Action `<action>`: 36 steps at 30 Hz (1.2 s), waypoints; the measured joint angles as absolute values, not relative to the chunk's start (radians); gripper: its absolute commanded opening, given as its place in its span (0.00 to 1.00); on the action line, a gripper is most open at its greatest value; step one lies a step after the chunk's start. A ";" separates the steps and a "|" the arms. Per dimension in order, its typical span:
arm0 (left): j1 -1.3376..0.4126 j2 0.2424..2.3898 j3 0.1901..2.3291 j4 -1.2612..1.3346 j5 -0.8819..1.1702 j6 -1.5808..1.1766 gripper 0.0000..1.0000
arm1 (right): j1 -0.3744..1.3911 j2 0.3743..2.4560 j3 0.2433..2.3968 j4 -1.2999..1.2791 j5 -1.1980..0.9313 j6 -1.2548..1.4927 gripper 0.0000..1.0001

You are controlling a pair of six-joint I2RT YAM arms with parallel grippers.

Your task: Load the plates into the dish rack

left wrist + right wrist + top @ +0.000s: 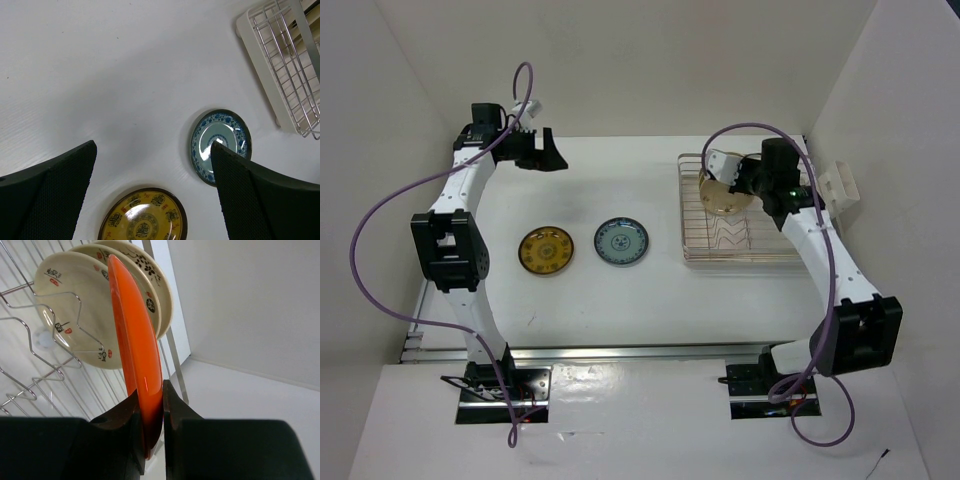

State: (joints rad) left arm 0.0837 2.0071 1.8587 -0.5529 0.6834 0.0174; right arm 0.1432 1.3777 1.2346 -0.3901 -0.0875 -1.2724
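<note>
My right gripper (150, 407) is shut on the rim of the bright orange plate (134, 335) and holds it upright, edge-on, over the silver wire dish rack (30, 342). At least two cream plates (75, 305) stand in the rack right behind it. In the top view the right gripper (738, 180) is over the rack's (740, 250) far end, by the cream plates (723, 198). The yellow-brown plate (545, 250) and the blue-grey plate (621, 242) lie flat on the table. My left gripper (548, 150) is open and empty, high above them (152, 165).
A small white slotted holder (840, 185) stands against the right wall beside the rack. The white walls close in on the table at the back and both sides. In the left wrist view the yellow plate (142, 217), blue plate (220, 140) and rack corner (290, 65) show.
</note>
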 measured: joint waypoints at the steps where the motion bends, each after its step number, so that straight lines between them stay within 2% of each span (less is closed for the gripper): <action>1: 0.084 2.007 1.859 -0.553 0.686 0.017 1.00 | 0.143 1.365 1.235 -0.395 -0.090 -1.271 0.00; 17: 0.084 2.007 1.858 -0.546 0.704 -0.005 1.00 | 0.133 1.332 1.108 -0.426 -0.094 -1.265 0.00; 36: 0.084 2.022 1.859 -0.546 0.705 -0.005 1.00 | 0.120 1.419 1.133 -0.411 -0.129 -1.278 0.00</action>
